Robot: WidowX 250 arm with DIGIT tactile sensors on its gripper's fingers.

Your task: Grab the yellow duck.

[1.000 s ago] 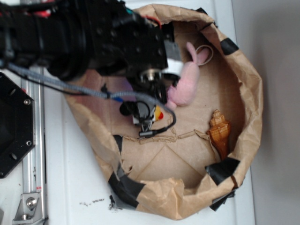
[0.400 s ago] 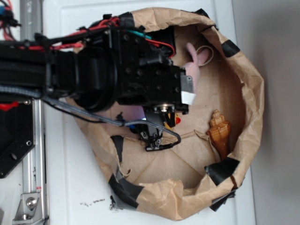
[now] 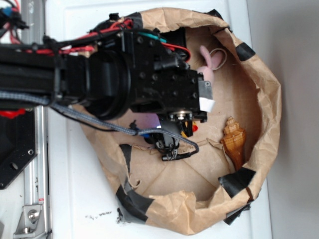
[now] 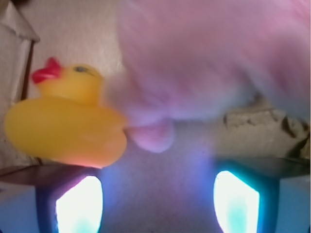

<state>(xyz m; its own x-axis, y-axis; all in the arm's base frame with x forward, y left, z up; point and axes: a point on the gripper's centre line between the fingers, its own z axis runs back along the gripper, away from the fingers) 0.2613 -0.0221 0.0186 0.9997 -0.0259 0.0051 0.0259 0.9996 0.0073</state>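
Yellow duck (image 4: 65, 124) sits at the left of my wrist view, its red beak pointing to the upper left, its body just above the left glowing fingertip (image 4: 80, 204). My gripper (image 4: 156, 204) stands open: two lit fingertips show at the bottom of the frame, well apart, with nothing between them. The duck lies off to the left of that gap, not inside it. A pink plush bunny (image 4: 204, 58) fills the upper right of the wrist view, blurred and touching the duck's side.

In the exterior view, the black arm (image 3: 124, 84) reaches from the left over a crumpled brown paper basin (image 3: 264, 94) patched with black tape. Only a sliver of the duck (image 3: 193, 128) shows under the wrist. The bunny's ears (image 3: 207, 59) poke out above the arm. A brown spiral seashell (image 3: 234, 142) lies at the right, near the paper wall.
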